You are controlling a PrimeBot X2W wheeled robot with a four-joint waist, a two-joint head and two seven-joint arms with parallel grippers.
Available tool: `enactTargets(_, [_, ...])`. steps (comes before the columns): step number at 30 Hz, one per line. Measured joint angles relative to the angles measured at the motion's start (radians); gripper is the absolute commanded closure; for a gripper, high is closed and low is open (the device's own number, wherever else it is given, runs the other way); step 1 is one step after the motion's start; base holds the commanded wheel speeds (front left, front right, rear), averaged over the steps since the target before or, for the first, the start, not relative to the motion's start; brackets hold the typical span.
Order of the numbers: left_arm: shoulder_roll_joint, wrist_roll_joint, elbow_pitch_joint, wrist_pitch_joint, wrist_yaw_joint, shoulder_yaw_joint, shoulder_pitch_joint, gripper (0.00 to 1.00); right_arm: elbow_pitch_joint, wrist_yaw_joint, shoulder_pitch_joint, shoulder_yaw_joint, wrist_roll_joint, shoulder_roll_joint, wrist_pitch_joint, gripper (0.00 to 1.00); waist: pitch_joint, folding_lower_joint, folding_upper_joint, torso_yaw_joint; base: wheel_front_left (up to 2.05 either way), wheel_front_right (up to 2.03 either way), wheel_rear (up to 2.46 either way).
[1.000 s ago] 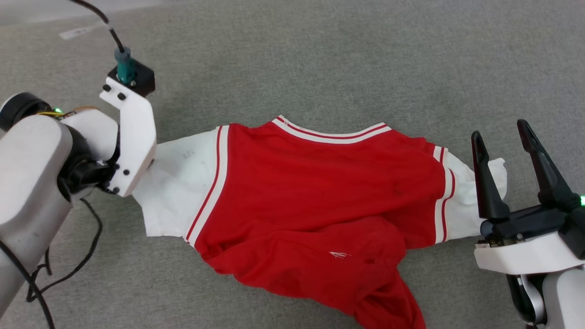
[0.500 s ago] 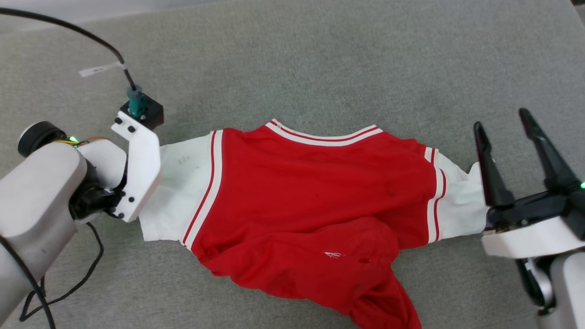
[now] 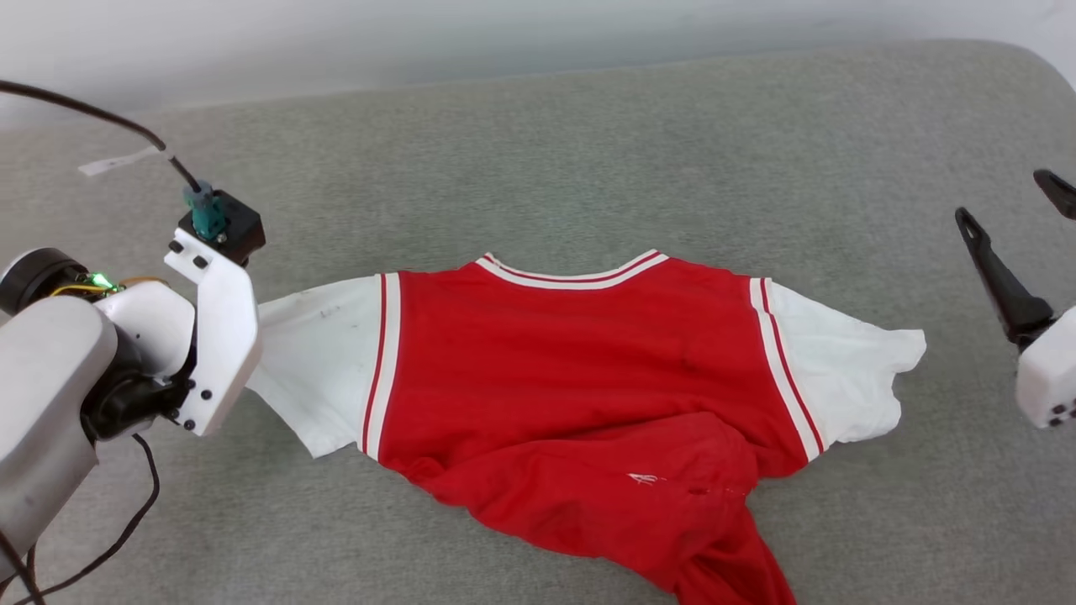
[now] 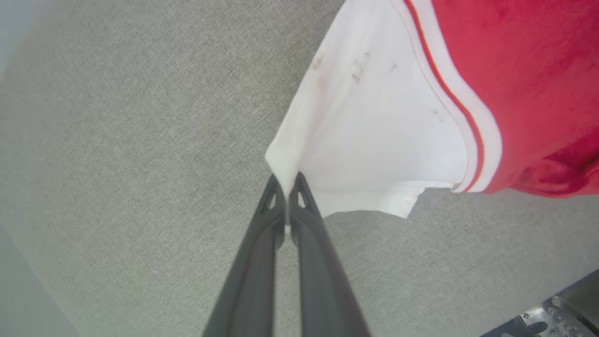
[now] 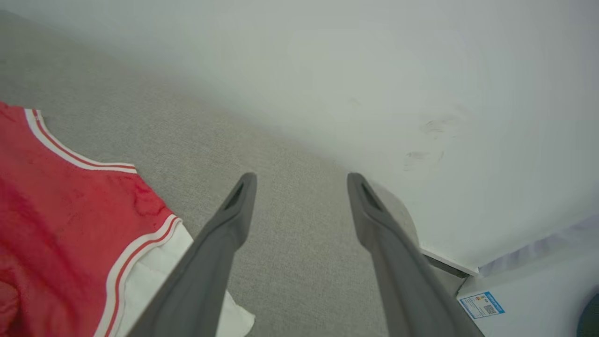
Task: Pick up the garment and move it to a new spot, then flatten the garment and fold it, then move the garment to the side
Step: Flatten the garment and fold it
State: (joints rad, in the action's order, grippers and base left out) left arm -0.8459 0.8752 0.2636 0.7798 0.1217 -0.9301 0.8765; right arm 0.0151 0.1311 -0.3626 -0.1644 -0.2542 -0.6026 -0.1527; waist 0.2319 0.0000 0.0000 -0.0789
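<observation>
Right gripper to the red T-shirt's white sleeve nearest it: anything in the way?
Nothing visible. Just bare grey carpet-like surface lies between the open right gripper and the near white sleeve of the red short-sleeved T-shirt. The left gripper is shut on the other sleeve's edge.

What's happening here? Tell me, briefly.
The robot is handling a red shirt lying on a grey surface. Its left gripper is shut on the edge of one white sleeve. The right gripper is open, holding nothing, off to the side of the other sleeve. The shirt's lower part is bunched, not yet flat.
</observation>
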Motion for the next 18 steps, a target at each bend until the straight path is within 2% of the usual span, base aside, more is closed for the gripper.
enactTargets(4, [-0.019,0.005,-0.038,-0.006,-0.016,0.003,-0.016,1.00,0.002,0.000,-0.055,-0.109,-0.107,-0.150,-0.203,0.00,-0.004,0.0000,0.0000,0.031,0.00,0.00,0.00])
enactTargets(10, [-0.024,0.006,-0.094,-0.015,-0.041,0.013,-0.019,1.00,0.006,0.000,-0.164,-0.293,-0.345,-0.297,-0.501,0.00,0.018,0.0000,0.0000,0.061,0.00,0.00,0.00])
enactTargets(13, [-0.020,0.000,-0.115,-0.017,-0.047,0.020,-0.006,1.00,-0.028,0.000,-0.233,-0.360,-0.438,-0.334,-0.633,0.00,0.040,0.0000,0.0000,0.073,0.00,0.00,0.00])
enactTargets(18, [0.002,-0.011,-0.134,-0.008,-0.051,0.022,0.032,1.00,-0.105,0.000,-0.334,-0.432,-0.556,-0.320,-0.772,0.00,0.086,0.0000,0.0000,0.092,0.00,0.00,0.00])
